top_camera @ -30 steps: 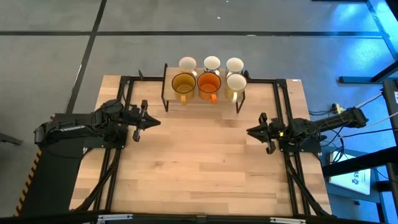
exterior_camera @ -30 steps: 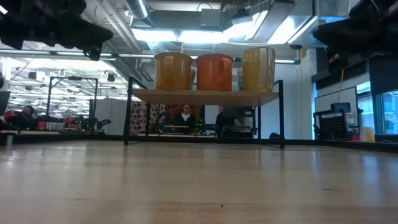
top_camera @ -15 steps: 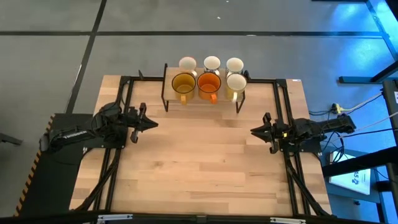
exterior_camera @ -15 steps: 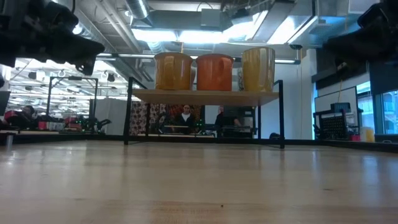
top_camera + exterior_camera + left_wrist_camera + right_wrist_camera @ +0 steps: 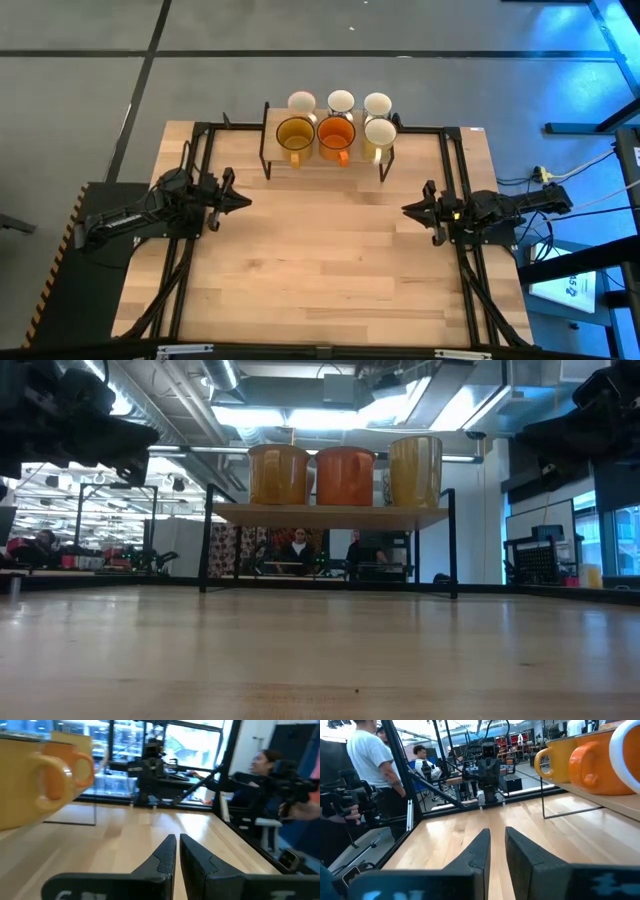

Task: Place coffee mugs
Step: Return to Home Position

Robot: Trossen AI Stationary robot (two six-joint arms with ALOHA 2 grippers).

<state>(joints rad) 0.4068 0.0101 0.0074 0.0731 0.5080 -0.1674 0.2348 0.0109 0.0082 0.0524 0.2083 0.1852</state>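
Observation:
Six mugs stand on their bases on the wooden rack (image 5: 325,160) at the table's far middle. The front row holds the amber mug (image 5: 295,133), the orange mug (image 5: 336,133) and a cream mug (image 5: 380,132). Three white mugs (image 5: 341,100) stand behind them. In the low view the amber mug (image 5: 278,474), the orange mug (image 5: 345,475) and the cream mug (image 5: 415,471) line the shelf. My left gripper (image 5: 247,200) hovers by the table's left side, shut and holding nothing. My right gripper (image 5: 405,210) hovers by the right side, shut to a narrow slit, also holding nothing.
Black metal rails (image 5: 200,150) run along the table's left and right sides under both arms. Bare wooden tabletop (image 5: 320,260) lies between the grippers and toward the near edge. People stand beyond the table, among them one in a white shirt (image 5: 367,750).
My left arm has drawn back toward the table's left edge and sunk a little, its gripper still pointing right. My right gripper has pulled back slightly toward the right edge. The mugs and the rack have stayed put.

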